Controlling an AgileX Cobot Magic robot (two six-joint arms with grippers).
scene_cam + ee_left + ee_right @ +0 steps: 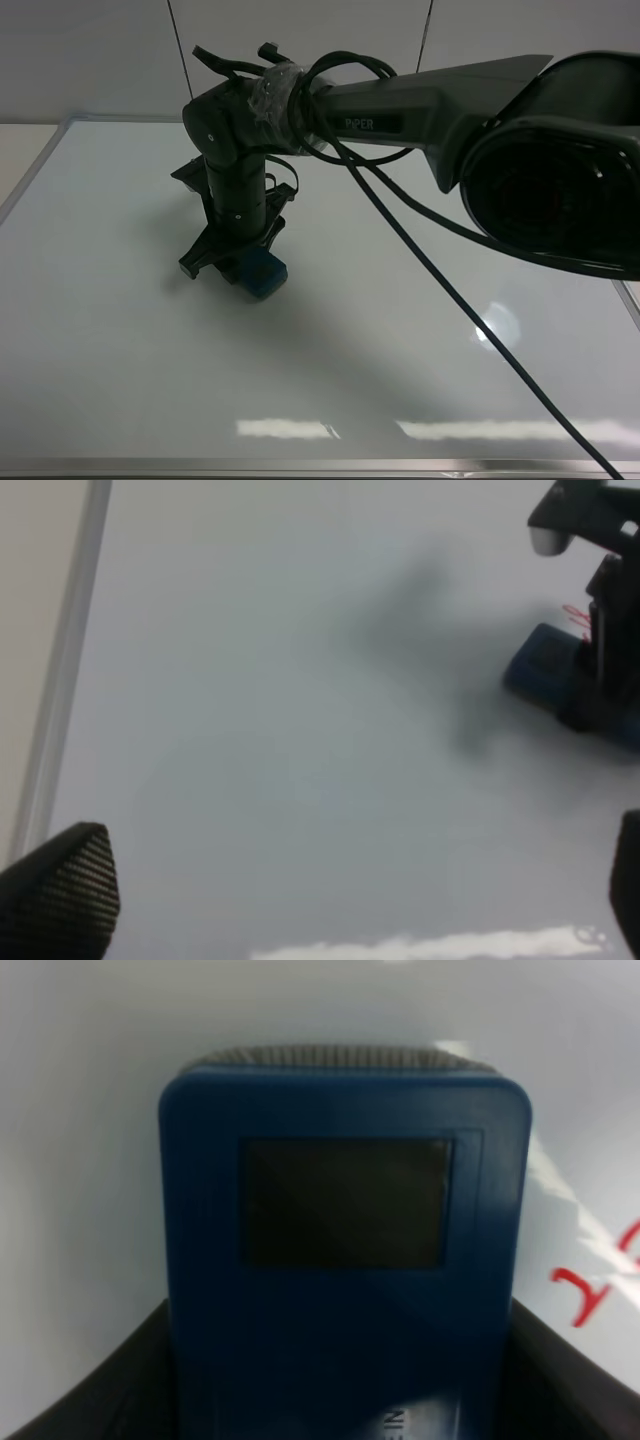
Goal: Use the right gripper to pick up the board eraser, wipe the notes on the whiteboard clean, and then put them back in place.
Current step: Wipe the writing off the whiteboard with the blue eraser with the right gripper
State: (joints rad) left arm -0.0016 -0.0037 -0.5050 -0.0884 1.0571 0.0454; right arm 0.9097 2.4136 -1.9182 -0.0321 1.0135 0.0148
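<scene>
My right gripper [248, 262] reaches across to the left-middle of the whiteboard [420, 380]. It is shut on the blue board eraser [264, 273] and holds it down at the board surface. In the right wrist view the eraser [340, 1260] sits between the two fingers [90, 1400], and a red stroke of the notes [598, 1285] lies right beside it. In the left wrist view the eraser [545, 665] and a bit of the red notes [577, 618] show under the right gripper. In the high view the notes are hidden. My left gripper [345, 890] is open and empty above the bare board.
The board's silver frame runs along the front edge [300, 466] and the left edge [65, 670]. The right arm's black cable [450, 300] hangs across the board's right half. A white wall stands behind the board.
</scene>
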